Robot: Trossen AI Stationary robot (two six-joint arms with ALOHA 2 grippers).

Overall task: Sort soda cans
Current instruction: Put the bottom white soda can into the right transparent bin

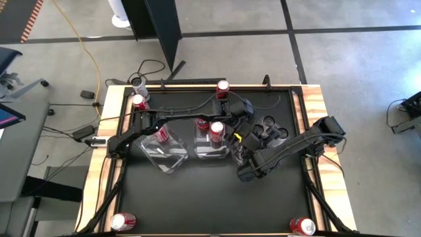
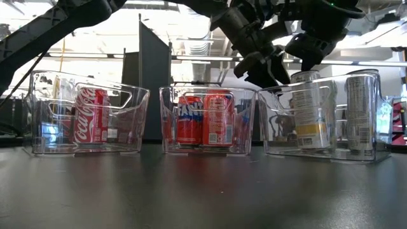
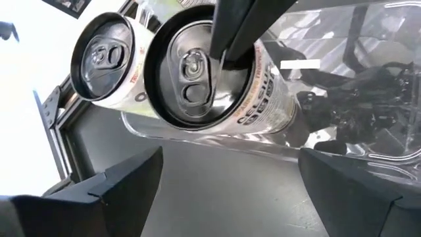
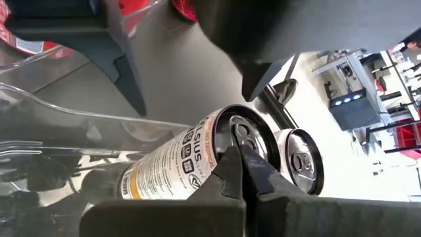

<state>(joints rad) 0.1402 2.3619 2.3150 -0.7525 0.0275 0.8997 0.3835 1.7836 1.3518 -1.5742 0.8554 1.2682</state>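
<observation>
Two tall silver-white cylindrical soda cans [image 2: 308, 111] stand in the right clear plastic bin [image 2: 273, 137] at the black tabletop's [image 1: 197, 197] three o'clock side, the right hand [image 4: 242, 164] pressed together on the nearer can's top, the left hand [image 3: 227, 178] spread above.

Left arm is reaching across from its side, elbow bent, wrist angling down. Left gripper [image 3: 223, 191] is hanging with fingers [image 3: 105, 191] spread wide, gripping nothing. Right arm is stretching in low from the opposite side, forearm running diagonally toward the left gripper. Right gripper [image 4: 243, 164] is sitting just beside the left gripper, fingers [image 4: 227, 172] pressed fully together, tips meeting, nothing pinched between them.
</observation>
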